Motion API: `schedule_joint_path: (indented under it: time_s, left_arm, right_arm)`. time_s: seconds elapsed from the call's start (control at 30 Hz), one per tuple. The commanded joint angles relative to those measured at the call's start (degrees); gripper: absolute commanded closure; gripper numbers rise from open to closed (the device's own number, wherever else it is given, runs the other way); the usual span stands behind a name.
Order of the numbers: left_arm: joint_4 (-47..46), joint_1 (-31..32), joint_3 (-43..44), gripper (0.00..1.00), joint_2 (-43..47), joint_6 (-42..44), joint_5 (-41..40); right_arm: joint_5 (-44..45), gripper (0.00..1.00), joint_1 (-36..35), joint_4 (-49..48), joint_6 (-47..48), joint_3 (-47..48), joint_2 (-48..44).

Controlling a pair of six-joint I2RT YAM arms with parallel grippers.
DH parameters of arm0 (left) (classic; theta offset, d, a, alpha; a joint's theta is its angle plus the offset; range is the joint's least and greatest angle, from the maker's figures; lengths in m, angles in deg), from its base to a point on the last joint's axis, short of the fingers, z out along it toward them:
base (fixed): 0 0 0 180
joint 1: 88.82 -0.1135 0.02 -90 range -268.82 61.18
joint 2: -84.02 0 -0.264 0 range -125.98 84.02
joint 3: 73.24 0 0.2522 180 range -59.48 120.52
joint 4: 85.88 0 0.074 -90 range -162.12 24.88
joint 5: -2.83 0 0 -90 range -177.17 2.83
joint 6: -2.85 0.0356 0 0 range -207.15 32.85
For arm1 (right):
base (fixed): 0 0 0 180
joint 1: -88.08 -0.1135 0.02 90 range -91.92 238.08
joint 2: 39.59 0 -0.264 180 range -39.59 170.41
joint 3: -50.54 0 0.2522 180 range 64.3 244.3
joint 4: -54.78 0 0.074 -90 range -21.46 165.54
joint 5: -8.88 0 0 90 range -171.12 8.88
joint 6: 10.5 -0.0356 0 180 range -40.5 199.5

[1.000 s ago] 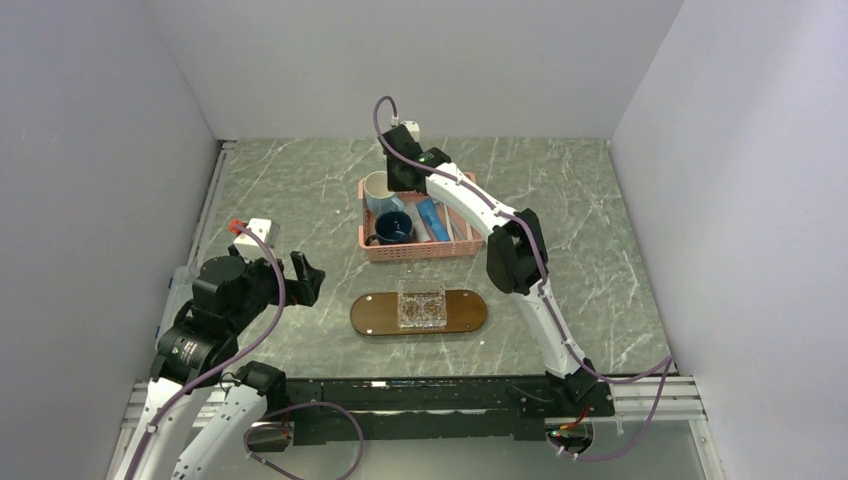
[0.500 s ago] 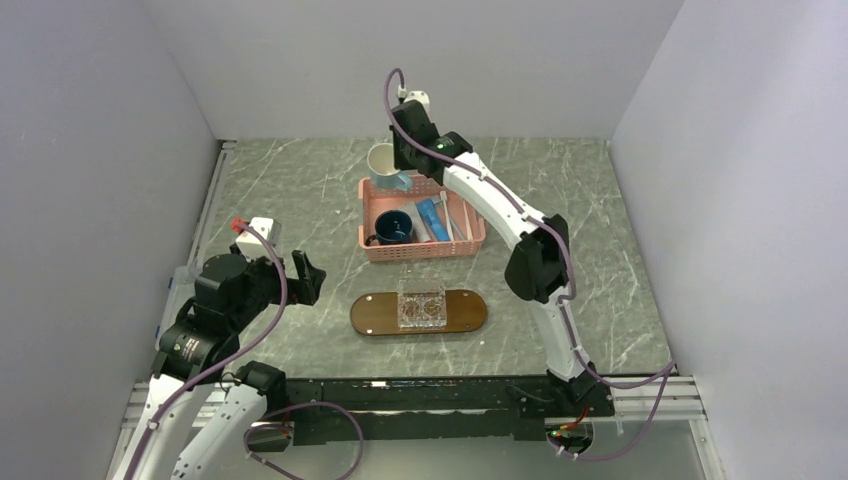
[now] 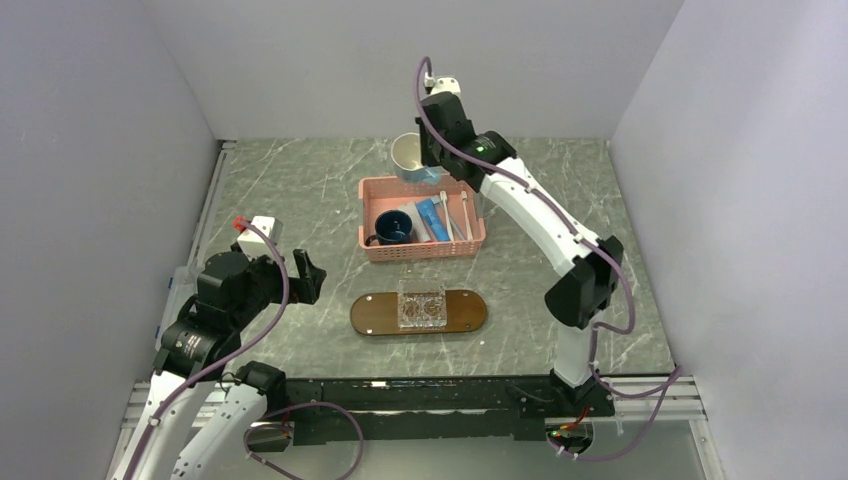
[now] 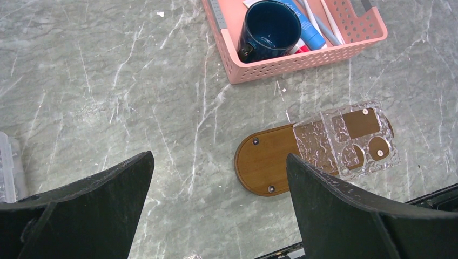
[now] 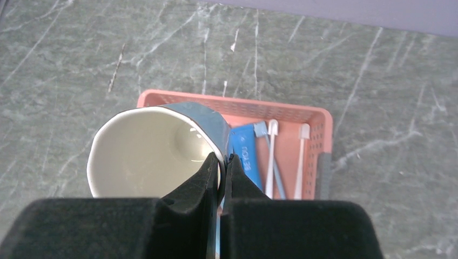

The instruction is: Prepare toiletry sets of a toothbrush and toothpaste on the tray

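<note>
I am looking down at the grey stone table (image 3: 300, 200), which is filling most of the top view.

The right arm (image 3: 540, 215) is reaching far up toward the upper middle of the frame. The left arm (image 3: 215, 320) is staying folded at the lower left.

The pink basket (image 3: 420, 248) is sitting in the middle of the top view. Just below it, the tray (image 3: 372, 314) is lying flat on the table, well apart from both arms. A clear dish (image 3: 421, 305) is sitting on the tray, a bit right of its middle.

The right gripper (image 5: 222, 162) is pinching the wall of a light blue mug (image 3: 407, 153) with its jaws squeezed tight. In the top view the mug is showing at the basket's upper edge. In the right wrist view it is covering the basket's left end.

The left gripper (image 4: 219, 162) is holding nothing, and its jaws are spreading wide over the table.

A dark blue mug (image 3: 392, 227) is standing in the left part of the basket. The toothpaste (image 3: 432, 218) is lying in the basket beside that mug. Three of the toothbrush (image 5: 271, 151) kind are lying just to its right.
</note>
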Motion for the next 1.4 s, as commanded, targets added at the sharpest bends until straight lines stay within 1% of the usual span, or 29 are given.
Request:
schedule_joint_path:
  time_s: [0.0,0.33,0.4,0.43,0.67,0.9,1.17,1.37]
  left_arm:
    - [-1.4,0.1,0.0,0.01,-0.2,0.1,-0.9]
    - [-1.3,0.0,0.2,0.01,-0.6,0.2,-1.0]
    - [-1.2,0.0,0.2,0.01,-0.5,0.3,-1.0]
    - [-1.2,0.0,0.2,0.01,-0.4,0.3,-2.2]
    - [-1.2,-0.1,0.2,0.01,-0.6,0.4,-2.7]
    - [-1.3,-0.1,0.2,0.01,-0.5,0.4,-2.6]
    - [-1.3,-0.1,0.2,0.01,-0.5,0.4,-2.3]
    - [-1.3,-0.1,0.1,0.01,-0.4,0.4,-2.1]
  right_arm:
    - [2.0,1.0,0.0,-2.3,1.1,-3.8,-10.3]
    - [3.0,1.0,0.0,0.8,0.3,-23.3,-30.0]
    - [3.4,1.0,0.1,2.0,0.0,-27.4,-33.1]
    - [3.2,1.0,0.1,2.7,-0.3,-29.1,-34.4]
    - [0.1,1.0,0.1,6.5,-3.7,-39.7,-43.2]
    - [-3.5,1.0,0.1,7.5,-6.4,-47.5,-48.3]
    - [-8.1,1.0,0.1,6.3,-8.6,-55.2,-50.5]
    - [-9.7,1.0,0.1,4.1,-9.3,-59.4,-51.4]
